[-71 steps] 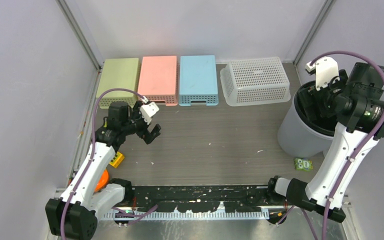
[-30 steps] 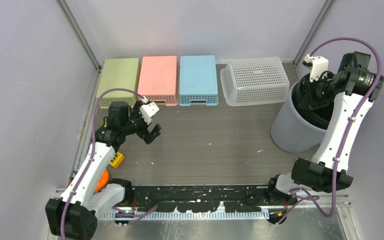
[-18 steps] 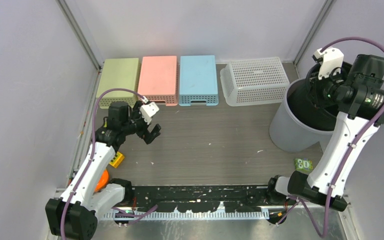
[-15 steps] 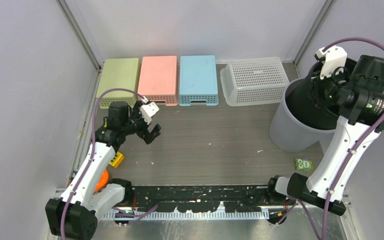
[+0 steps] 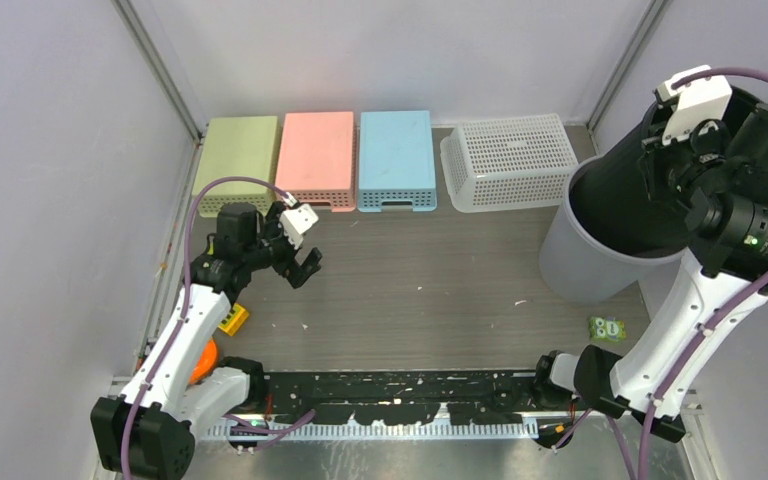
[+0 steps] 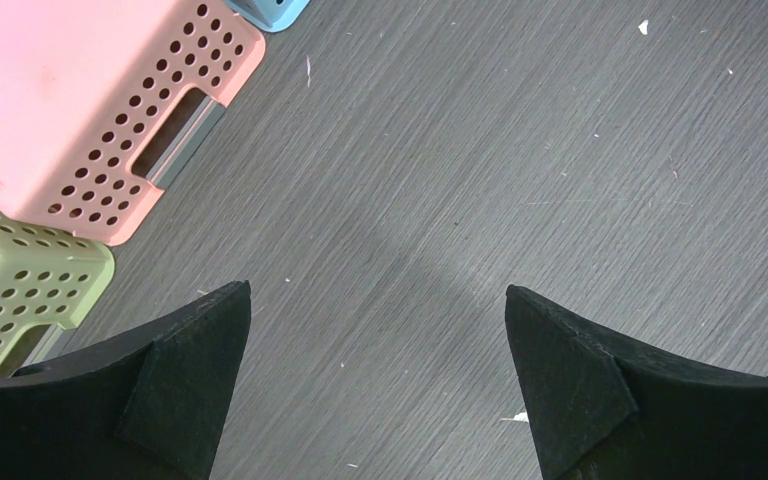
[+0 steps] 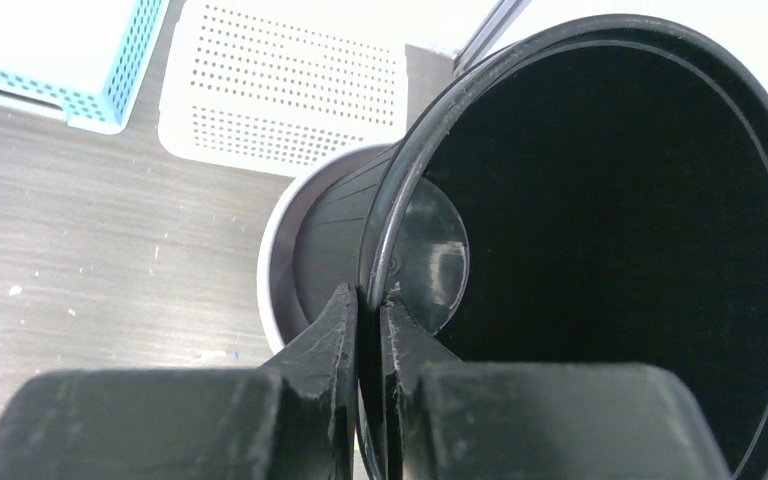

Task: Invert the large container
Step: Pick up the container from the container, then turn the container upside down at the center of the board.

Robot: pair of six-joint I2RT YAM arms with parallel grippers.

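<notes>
- Two containers stand nested at the right side of the counter. The large black container has its bottom end inside a grey bin.
- On the right arm, the right pincer is narrow and pinches the rim of the large black container. One finger is inside the wall and the other is outside.
- The large black container is raised partly out of the grey bin and is tilted, not upright. Its mouth is open toward the right wrist camera, and its inside looks empty.
- On the left arm, the left pincer is wide and holds nothing. It hangs over bare counter near the pink basket and the green basket, well apart from the container.
- As I judge it, the grasp is made and the lift has begun, but no turning over is done.
- What is left, I think, is to pull the bottom free of the grey bin, rotate the container until its mouth faces down, and set it on the counter.
- The hold on a thin rim could slip during the rotation.
</notes>
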